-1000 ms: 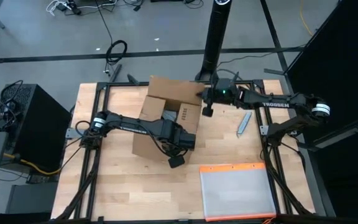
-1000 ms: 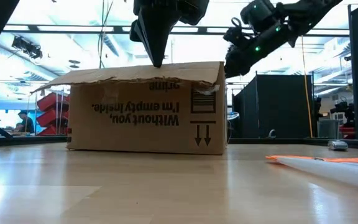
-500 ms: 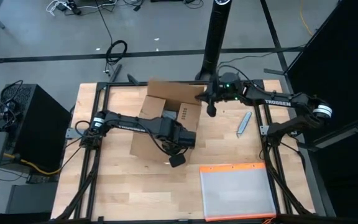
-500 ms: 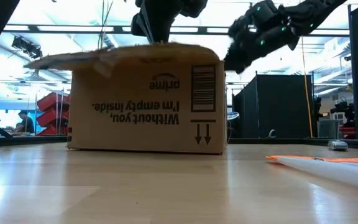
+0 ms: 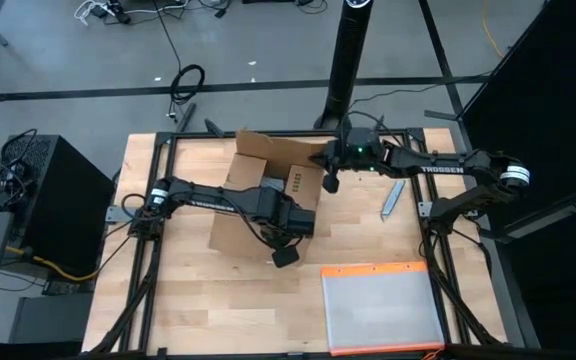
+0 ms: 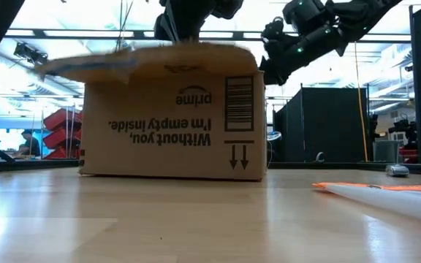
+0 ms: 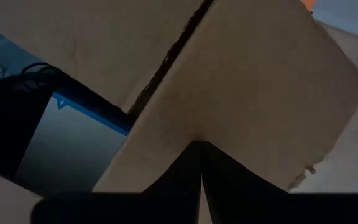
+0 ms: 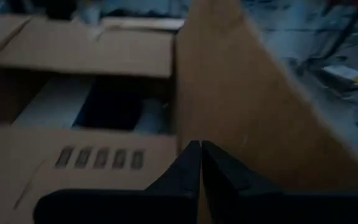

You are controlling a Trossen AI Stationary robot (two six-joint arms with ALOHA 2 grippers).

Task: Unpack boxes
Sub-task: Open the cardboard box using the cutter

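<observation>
The brown cardboard box (image 5: 265, 190) stands on its base at the middle of the table, and its near wall (image 6: 170, 124) shows upside-down print. The far flap (image 8: 241, 93) stands open and slanted. The right flap (image 8: 86, 158), with printed marks, lies over the opening. Something white with a blue edge (image 7: 73, 146) lies inside. My left gripper (image 7: 200, 177) reaches over the box from the left and is shut at the near flap. My right gripper (image 5: 330, 183) is shut at the box's far right corner (image 6: 258, 69). My left gripper has its two shut fingertips at the upper face of the box's near flap (image 7: 241, 106), away from the flap's free edge. It comes from above, slanting down. The flap is raised to about level over the near wall (image 6: 145, 57), while the box stays on the table. My right gripper's shut fingertips (image 8: 199, 163) lie at the corner where the right flap meets the far flap. Whether they touch the cardboard cannot be told.
A flat clear pouch with an orange edge (image 5: 383, 305) lies at the table's near right. A small grey tool (image 5: 393, 198) lies to the right of the box. A black post (image 5: 353, 60) stands at the far edge. Bare wood shows at the near left.
My left gripper has moved up with the near flap, which has swung from sloping down outward in front of the near wall to about level, while the box has stayed put. My right gripper has shifted a little toward the right edge and then back to the box's far right corner.
</observation>
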